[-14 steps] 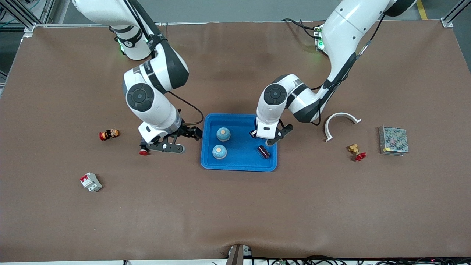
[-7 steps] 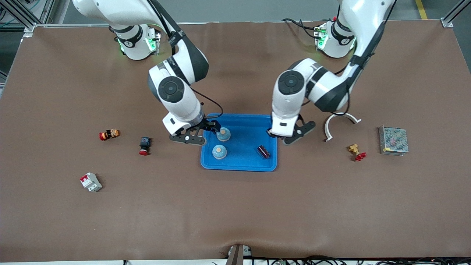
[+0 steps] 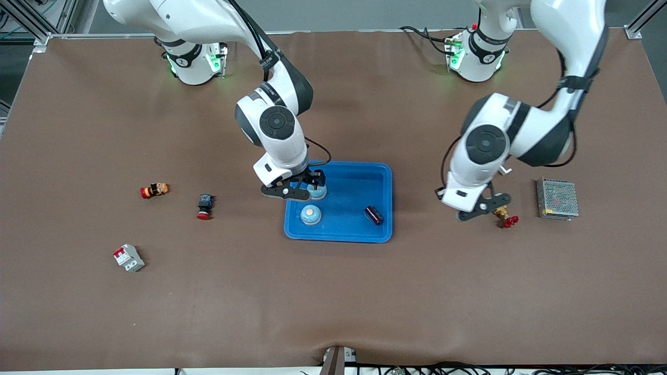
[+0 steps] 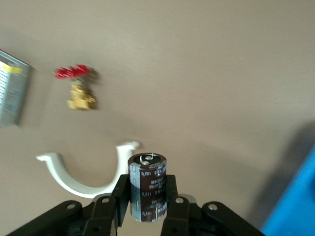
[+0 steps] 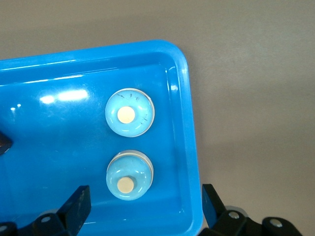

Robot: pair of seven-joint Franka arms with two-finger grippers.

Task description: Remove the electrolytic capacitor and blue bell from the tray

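The left wrist view shows the left gripper (image 4: 147,209) clamped on a dark brown capacitor (image 4: 147,184), held level with its pin end out to the wrist camera's side, over bare brown table (image 3: 333,291) clear of the tray (image 3: 383,235). Under it lie a white curved bracket (image 4: 78,176) and, farther off, a small brass valve with a red handle (image 4: 78,87) next to a mesh-covered metal box (image 4: 11,88). In the front view that gripper (image 3: 482,207) hangs over the table toward the left arm's end, just beside the valve (image 3: 504,215), with the box (image 3: 557,198) a little farther toward that end. By my reading, the capacitor is already out of the tray and only needs a bare spot to be set down, so the drop should land short of the valve and the bracket.

The right gripper (image 3: 307,186) hovers over the tray's corner nearest the right arm, its fingers spread wide and holding nothing. Two blue bells (image 5: 130,112) (image 5: 129,174) stand upright in the tray, side by side along that short wall. The one farther from the front camera (image 3: 316,190) sits directly below the open fingers, between them in the right wrist view. The other (image 3: 310,214) is nearer the camera. A second dark part (image 3: 373,214) lies on its side in the tray toward the left arm's end. The right arm is plainly the closer one to the bells; a straight descent looks enough.
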